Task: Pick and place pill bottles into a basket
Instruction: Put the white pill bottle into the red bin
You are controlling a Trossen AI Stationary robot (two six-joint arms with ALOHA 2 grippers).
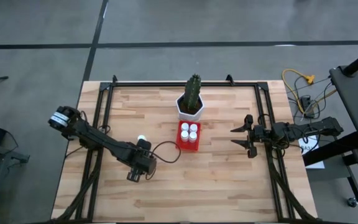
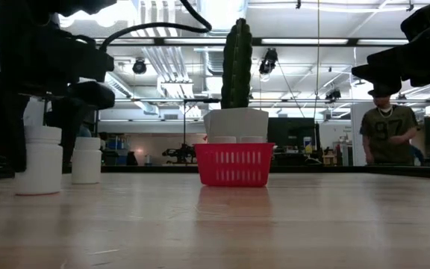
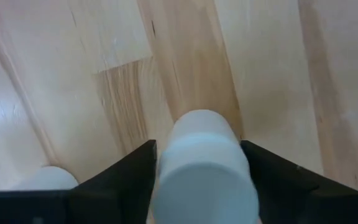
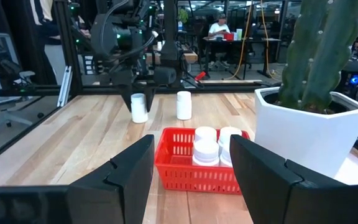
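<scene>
A white pill bottle stands upright on the wooden table, and my left gripper hangs over it pointing down, open, with one finger on each side; the right wrist view also shows this gripper. In the high view the left gripper hides that bottle. A second pill bottle stands on its base close by, toward the far edge. The red basket sits mid-table with several white bottles in it. At the table's right my right gripper waits, open and holding nothing. My left gripper has a finger on either side of the bottle's body, coming from above and pointing down. Whether the fingers touch the bottle I cannot tell. The bottle stands upright on the table.
A white hexagonal pot with a green cactus stands just beyond the basket, toward the far edge. Black frame rails run along the table's left, right and far sides. A person stands in the room beyond the table.
</scene>
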